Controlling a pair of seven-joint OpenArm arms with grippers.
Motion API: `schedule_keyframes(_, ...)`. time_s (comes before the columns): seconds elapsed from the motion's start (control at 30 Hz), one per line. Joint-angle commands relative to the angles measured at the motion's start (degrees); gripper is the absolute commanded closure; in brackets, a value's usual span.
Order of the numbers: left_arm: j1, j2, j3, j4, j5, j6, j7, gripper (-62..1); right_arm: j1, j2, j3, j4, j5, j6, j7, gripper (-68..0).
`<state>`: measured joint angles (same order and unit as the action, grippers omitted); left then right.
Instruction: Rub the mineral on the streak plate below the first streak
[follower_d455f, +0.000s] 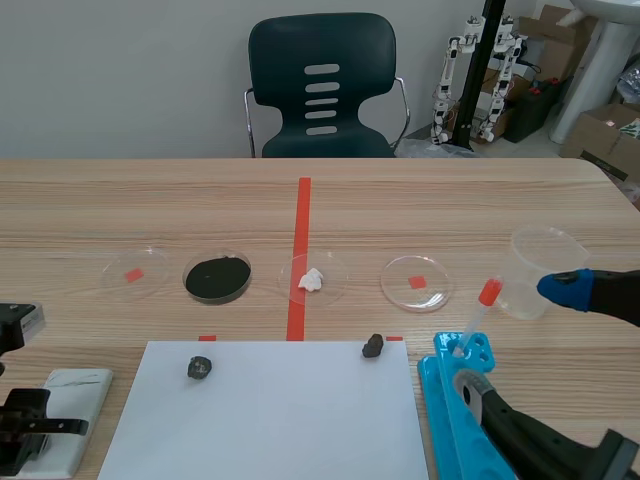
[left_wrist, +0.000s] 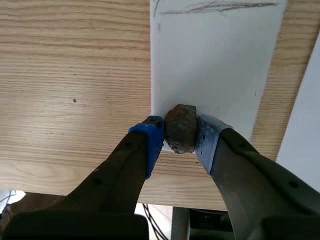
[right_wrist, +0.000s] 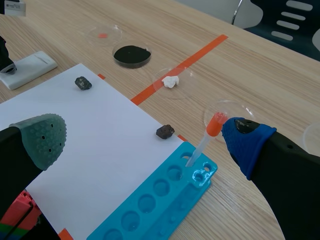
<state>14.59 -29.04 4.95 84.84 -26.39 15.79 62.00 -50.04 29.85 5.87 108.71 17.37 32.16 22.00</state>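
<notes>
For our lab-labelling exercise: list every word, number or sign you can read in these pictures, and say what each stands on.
None can be read.
White tag: dark print, too small to read.
Streak plate: only a grey streak, no writing.
Boxes: no legible label.

We see the gripper (right_wrist: 145, 140) spread wide over the bench (right_wrist: 260, 75). Between its fingers (right_wrist: 42, 137) lie a white sheet (right_wrist: 100, 130) and a blue well tray (right_wrist: 150, 220), an orange-bulbed dropper (right_wrist: 205, 142) leaning in its corner. Ahead on the sheet rest a nearer mineral (right_wrist: 165, 131) and a farther mineral (right_wrist: 83, 83), well apart.
</notes>
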Motion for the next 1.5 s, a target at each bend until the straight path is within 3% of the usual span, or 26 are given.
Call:
schedule_keyframes(0.0, -0.17, -0.37, -0.48, 0.33, 1.49, 0.70, 0.61, -7.0, 0.52, 0.00, -0.04, 0.85, 0.81, -0.02, 0.87, -67.9)
schedule_keyframes(0.1, -0.17, -0.37, -0.48, 0.33, 3.13, 1.68, 0.63, -7.0, 0.52, 0.00, -0.04, 0.85, 0.81, -0.02, 0.87, -67.9)
schedule_keyframes(0.23, -0.17, -0.33, -0.46, 0.33, 2.91, 1.66, 0.52, -7.0, 0.52, 0.00, -0.04, 0.85, 0.81, -0.02, 0.87, -67.9)
schedule_keyframes(0.73, -0.17, -0.35, 2.93, 0.17, -11.17, -3.54, -5.62, -7.0, 0.52, 0.00, -0.04, 0.85, 0.81, -0.02, 0.87, -67.9)
schedule_keyframes(0.83, -0.17, -0.37, 2.93, 0.17, -11.56, -3.56, -5.60, -7.0, 0.52, 0.00, -0.04, 0.85, 0.81, -0.02, 0.87, -67.9)
schedule_keyframes(0.93, -0.17, -0.39, 2.91, 0.17, -9.03, -3.17, -5.09, -7.0, 0.52, 0.00, -0.04, 0.85, 0.81, -0.02, 0.87, -67.9)
schedule_keyframes(1.17, -0.17, -0.70, 2.86, 0.17, 1.16, 2.54, -0.42, -7.0, 0.52, 0.00, -0.04, 0.85, 0.81, -0.02, 0.87, -67.9)
schedule_keyframes(1.47, -0.17, -0.68, 2.86, 0.17, 5.31, 4.70, -0.50, -7.0, 0.52, 0.00, -0.04, 0.85, 0.81, -0.02, 0.87, -67.9)
